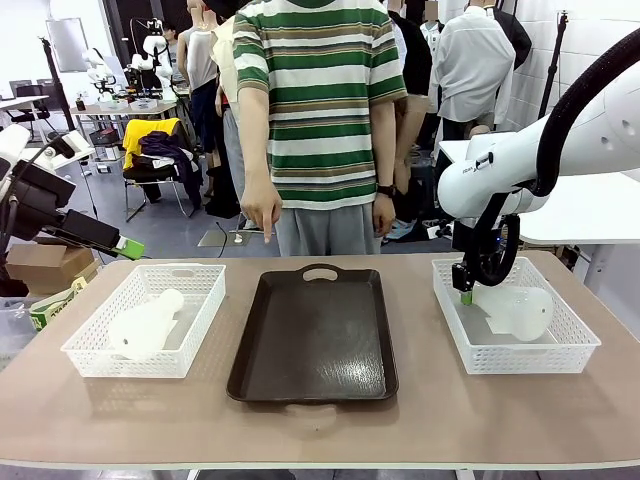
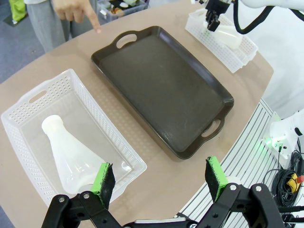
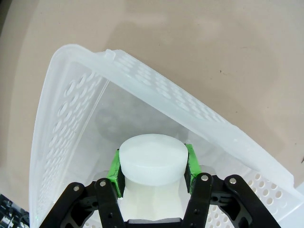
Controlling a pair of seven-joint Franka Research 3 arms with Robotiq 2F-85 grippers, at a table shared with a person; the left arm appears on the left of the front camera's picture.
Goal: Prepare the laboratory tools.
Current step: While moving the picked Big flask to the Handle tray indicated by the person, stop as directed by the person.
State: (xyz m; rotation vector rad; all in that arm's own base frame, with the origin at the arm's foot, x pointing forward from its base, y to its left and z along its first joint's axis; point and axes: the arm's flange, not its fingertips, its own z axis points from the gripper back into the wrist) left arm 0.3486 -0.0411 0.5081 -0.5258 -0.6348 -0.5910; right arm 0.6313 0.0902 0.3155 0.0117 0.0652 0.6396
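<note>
right gripper [image 1: 466,288] is down inside the right basket [image 1: 530,368] at the right edge of the table [image 1: 300,420]. its wrist view says it plainly: green pads [image 3: 114,167] sit either side of the neck of the right flask [image 3: 152,159], just under the white top, pressed against it. that's a firm grasp. from the front, this flask lies tipped on its side in the basket, wide base toward the table's right edge, neck toward the basket's left wall where the pincer has it.

over at the left edge, the left flask [image 1: 145,325] lies on its side in the left basket [image 1: 100,358], top pointing to the far side. the left gripper [image 2: 161,178] hangs high, off the table's far left corner, released, fingers spread wide apart.

the dark brown tray [image 1: 315,340] sits mid-table between the two baskets. at the far edge, a person's hand [image 1: 262,215] points one finger down toward the tray's far left corner.
</note>
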